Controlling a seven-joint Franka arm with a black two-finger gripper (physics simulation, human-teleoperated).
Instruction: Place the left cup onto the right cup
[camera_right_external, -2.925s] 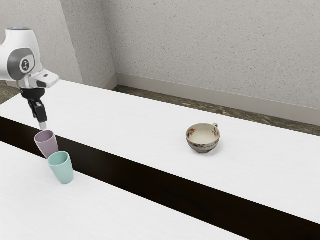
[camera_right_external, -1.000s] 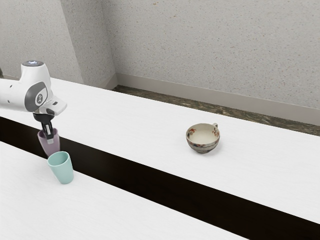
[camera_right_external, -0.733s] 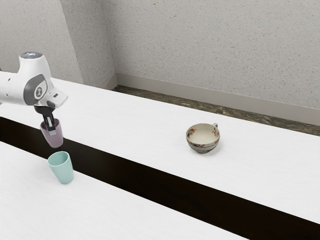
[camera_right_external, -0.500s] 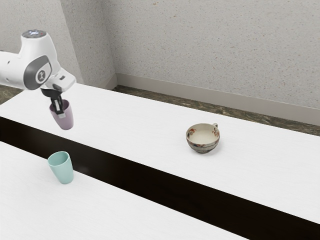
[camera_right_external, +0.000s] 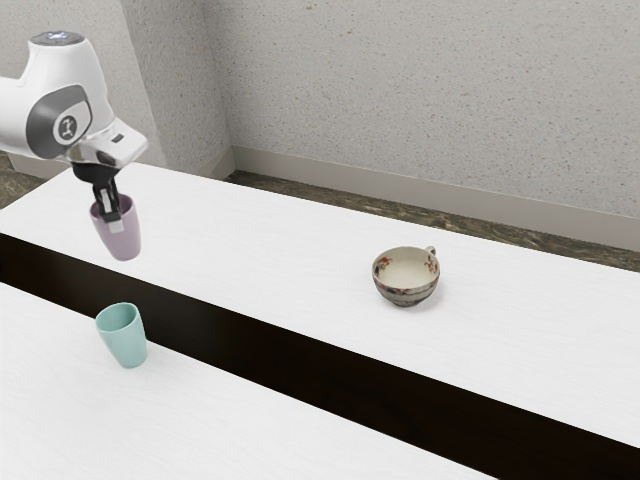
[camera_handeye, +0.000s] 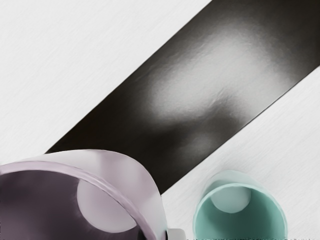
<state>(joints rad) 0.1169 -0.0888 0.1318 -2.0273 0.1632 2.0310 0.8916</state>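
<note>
the hand (camera_right_external: 108, 205) grips the purple cup (camera_right_external: 117, 231) by its rim, one finger inside the mouth and the other against the outer wall, so it is closed on the cup. the cup hangs in the air under the hand, clear of the tabletop (camera_right_external: 260, 240), mouth up and tilted a little. in the exterior view it is at the far left, above the black stripe (camera_right_external: 330, 375) that runs across the white tabletop. the teal cup (camera_right_external: 122, 335) stands upright on the white part on the near side of the stripe, just beside its edge, below the purple cup in that view and apart from it. a teacup (camera_right_external: 406, 276) with a patterned outside and a small handle stands on the far white part, well apart toward the exterior view's right.

in the wrist view the purple cup (camera_handeye: 125, 185) is close under the hand, its open mouth and pale bottom showing. the teal cup (camera_handeye: 240, 215) stands beside it on the tabletop (camera_handeye: 60, 55), seen from above into its mouth, at the edge of the stripe (camera_handeye: 200, 90). the two cups do not touch.
</note>
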